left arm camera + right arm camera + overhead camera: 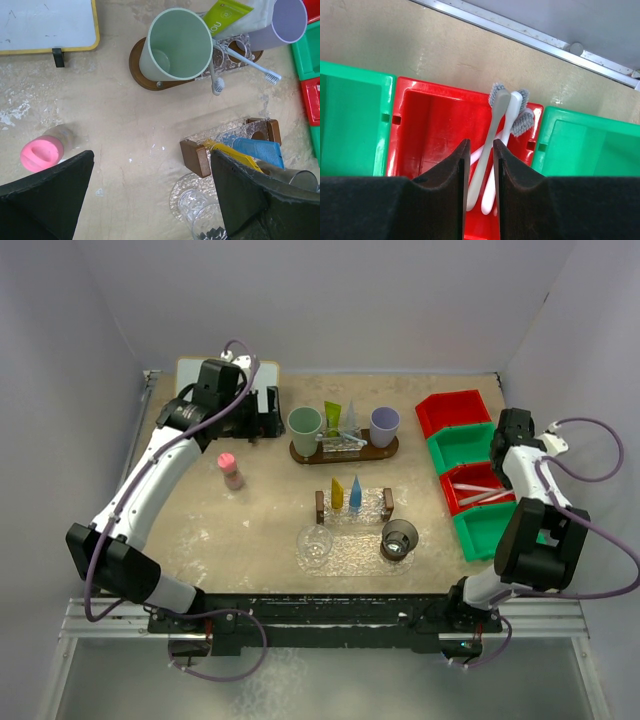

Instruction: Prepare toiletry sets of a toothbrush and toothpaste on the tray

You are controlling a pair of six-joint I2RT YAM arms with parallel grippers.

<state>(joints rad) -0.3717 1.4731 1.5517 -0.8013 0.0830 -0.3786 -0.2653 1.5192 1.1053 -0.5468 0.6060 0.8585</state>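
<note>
A clear glass tray (365,558) near the front holds a low rack (320,505) with a yellow tube (338,492) and a blue tube (355,494), a clear cup (315,543) and a dark cup (398,538). Pale toothbrushes (495,125) lie in a red bin (430,130) at the right. My right gripper (481,142) is down over them, its jaws narrowed around the handles; contact is unclear. My left gripper (152,155) hangs wide open and empty at the back left (260,412), above bare table beside the rack (195,157).
A wooden tray (390,452) at the back carries a green cup (304,425), a purple cup (384,422), tubes and two toothbrushes (250,62). A pink-capped bottle (230,468) stands left of centre. A whiteboard (190,375) lies back left. Green bins (465,445) flank the red one.
</note>
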